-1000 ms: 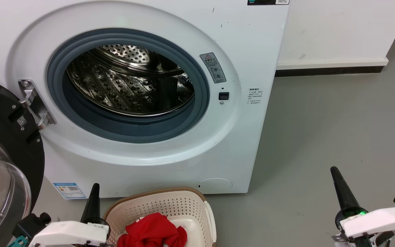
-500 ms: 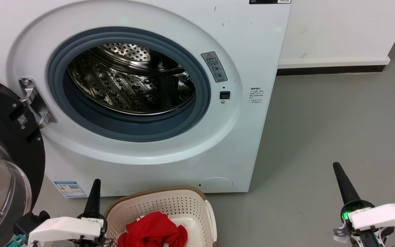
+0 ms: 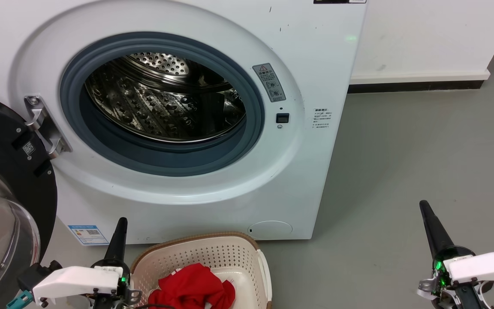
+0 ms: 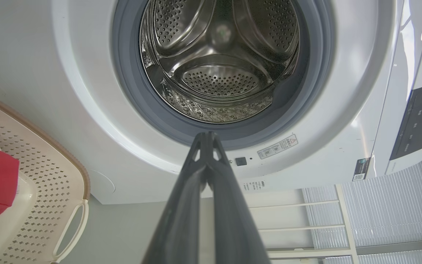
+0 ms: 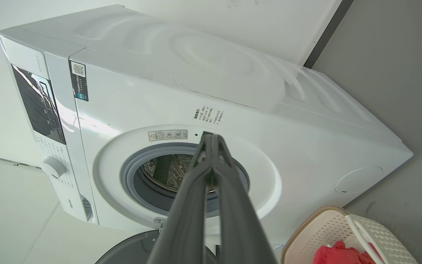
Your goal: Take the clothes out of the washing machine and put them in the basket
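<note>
As the clothes (image 3: pixel 191 285) lie heaped in the basket (image 3: pixel 195 237), we judge them soft, light, pinchable at any fold; left gripper (image 3: pixel 121 223), right gripper (image 3: pixel 424 207): fingers together, empty.

Glossy white front-loading washing machine (image 3: pixel 315 64), shiny perforated steel drum (image 3: pixel 161 111), matt grey rubber seal (image 3: pixel 165 161). Cream perforated plastic basket (image 3: pixel 195 257), brown woven-look rim (image 3: pixel 204 235). Soft matt red cloth clothes (image 3: pixel 191 287). Smooth grey floor (image 3: pixel 423 150).

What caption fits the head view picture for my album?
Open washing machine, red clothes in the basket, left gripper and right gripper shut.
</note>
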Controlling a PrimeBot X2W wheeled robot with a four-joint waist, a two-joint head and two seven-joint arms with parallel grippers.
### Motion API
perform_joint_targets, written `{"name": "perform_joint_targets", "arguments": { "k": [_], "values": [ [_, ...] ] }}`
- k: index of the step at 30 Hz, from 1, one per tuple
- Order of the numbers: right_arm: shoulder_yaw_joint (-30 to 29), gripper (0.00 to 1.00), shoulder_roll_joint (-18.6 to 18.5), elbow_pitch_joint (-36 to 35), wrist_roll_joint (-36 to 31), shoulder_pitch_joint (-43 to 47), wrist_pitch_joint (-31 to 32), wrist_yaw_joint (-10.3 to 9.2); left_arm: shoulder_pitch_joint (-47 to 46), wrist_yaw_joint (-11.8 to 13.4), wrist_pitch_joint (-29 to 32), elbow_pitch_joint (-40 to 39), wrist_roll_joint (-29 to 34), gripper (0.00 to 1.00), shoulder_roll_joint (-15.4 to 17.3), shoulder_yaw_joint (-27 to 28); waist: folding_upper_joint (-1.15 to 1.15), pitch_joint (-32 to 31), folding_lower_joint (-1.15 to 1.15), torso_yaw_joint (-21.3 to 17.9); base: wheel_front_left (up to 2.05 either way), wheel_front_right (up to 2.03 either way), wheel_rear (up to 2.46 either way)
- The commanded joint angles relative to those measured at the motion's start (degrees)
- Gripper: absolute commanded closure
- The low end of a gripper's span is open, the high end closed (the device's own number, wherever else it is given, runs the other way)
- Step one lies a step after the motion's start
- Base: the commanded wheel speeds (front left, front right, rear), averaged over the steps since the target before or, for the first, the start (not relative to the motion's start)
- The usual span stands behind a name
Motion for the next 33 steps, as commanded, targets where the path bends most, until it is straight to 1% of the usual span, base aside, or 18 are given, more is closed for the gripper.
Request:
{"name": "perform_joint_targets", "arguments": {
  "k": [1, 33],
  "values": [
    [-0.2, 1.0, -0.2, 0.2, 1.7, -1.5, 0.1, 0.01, -1.2, -0.4, 0.4, 0.0, -1.5, 1.0, 0.0, 0.2, 0.0, 0.0, 0.0, 0.0, 0.0, 0.0, 0.0],
    [-1.9, 1.0, 0.3, 4.1, 16.4, -3.9, 1.5, 0.0, -3.9, -1.7, 3.9, 2.2, -16.0, 1.0, -0.3, 1.2, 0.0, 0.7, 0.0, 0.5, 0.0, 0.0, 0.0]
  ]
}}
